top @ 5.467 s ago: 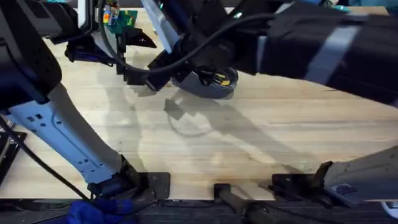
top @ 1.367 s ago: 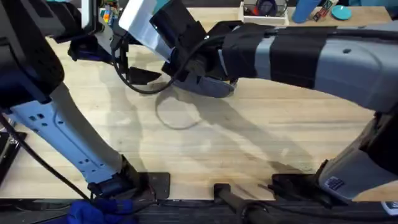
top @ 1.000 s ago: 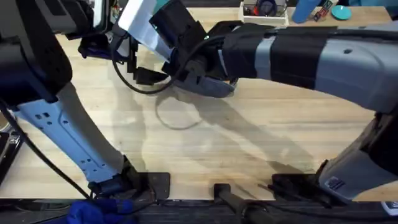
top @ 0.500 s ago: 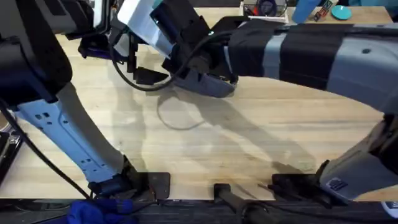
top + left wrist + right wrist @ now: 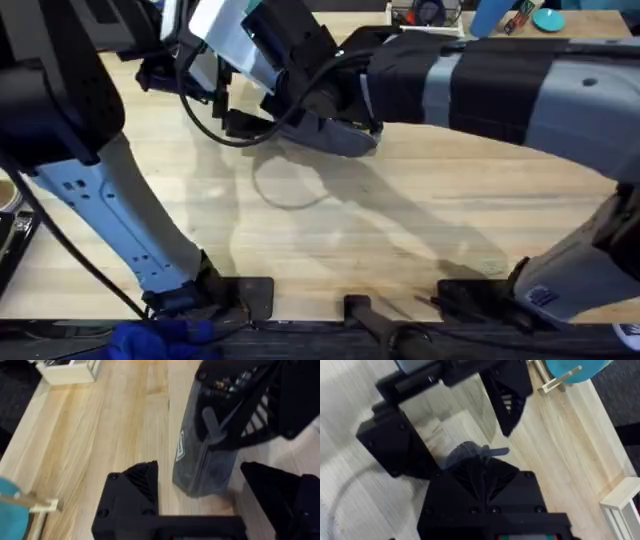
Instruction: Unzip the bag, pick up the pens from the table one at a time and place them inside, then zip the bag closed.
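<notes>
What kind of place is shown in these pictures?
Probably a robotics lab workbench: two robot arms clamped to the edge of a light wooden table, working on a fabric bag, with a white tray of supplies at the far edge.

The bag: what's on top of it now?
The right gripper sits on top of the bag, shut on the zipper tab at its end. The left gripper hangs open beside it. The bag's contents are covered.

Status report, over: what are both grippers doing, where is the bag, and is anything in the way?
Left gripper open, facing the bag's end. Right gripper shut on the bag on the table. Nothing between left gripper and bag.
</notes>
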Motion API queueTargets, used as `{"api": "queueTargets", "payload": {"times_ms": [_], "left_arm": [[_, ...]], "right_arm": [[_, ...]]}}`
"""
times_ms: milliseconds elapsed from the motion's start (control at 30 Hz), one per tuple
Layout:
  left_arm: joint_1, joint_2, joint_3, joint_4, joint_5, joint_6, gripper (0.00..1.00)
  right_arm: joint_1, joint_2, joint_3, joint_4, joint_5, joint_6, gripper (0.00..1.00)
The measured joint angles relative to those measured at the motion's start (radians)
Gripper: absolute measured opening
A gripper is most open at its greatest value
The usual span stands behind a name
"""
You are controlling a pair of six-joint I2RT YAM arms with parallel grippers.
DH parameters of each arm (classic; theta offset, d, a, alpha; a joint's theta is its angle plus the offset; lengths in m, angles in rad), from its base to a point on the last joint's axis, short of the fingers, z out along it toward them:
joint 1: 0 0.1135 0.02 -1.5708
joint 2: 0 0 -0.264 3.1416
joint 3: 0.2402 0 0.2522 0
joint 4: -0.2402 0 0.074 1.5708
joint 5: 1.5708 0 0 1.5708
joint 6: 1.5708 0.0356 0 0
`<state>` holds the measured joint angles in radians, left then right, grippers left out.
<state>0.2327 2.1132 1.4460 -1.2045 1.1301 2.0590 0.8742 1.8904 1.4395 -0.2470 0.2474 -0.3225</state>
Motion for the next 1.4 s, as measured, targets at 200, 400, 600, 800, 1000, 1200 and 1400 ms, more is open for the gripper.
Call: {"api": "queueTargets", "payload": {"times_ms": [200, 400, 600, 800, 1000, 1200, 1400], "left_arm": [[-0.044, 0.0, 0.0, 0.0, 0.0, 0.0, 0.994], [-0.045, 0.0, 0.0, 0.0, 0.0, -0.002, 0.995], [-0.045, 0.0, 0.0, 0.004, 0.0, -0.025, 0.995], [-0.045, 0.0, 0.0, 0.006, 0.0, -0.034, 0.995], [-0.045, 0.0, 0.0, 0.009, 0.0, -0.036, 0.997], [-0.051, 0.0, 0.0, 0.015, 0.0, -0.042, 0.706], [-0.074, 0.0, -0.001, 0.023, -0.008, -0.044, 0.295]], "right_arm": [[0.0, 0.0, 0.0, 0.0, 0.0, 0.0, 0.031], [0.0, 0.0, 0.0, 0.0, 0.0, 0.0, 0.031], [0.0, 0.0, 0.0, 0.0, 0.0, 0.0, 0.031], [0.0, 0.0, 0.0, 0.0, 0.0, 0.0, 0.031], [0.0, 0.0, 0.0, 0.0, 0.0, 0.0, 0.031], [0.0, 0.0, 0.0, 0.0, 0.0, 0.0, 0.031], [0.0, 0.0, 0.0, 0.001, 0.007, 0.0, 0.031]]}}
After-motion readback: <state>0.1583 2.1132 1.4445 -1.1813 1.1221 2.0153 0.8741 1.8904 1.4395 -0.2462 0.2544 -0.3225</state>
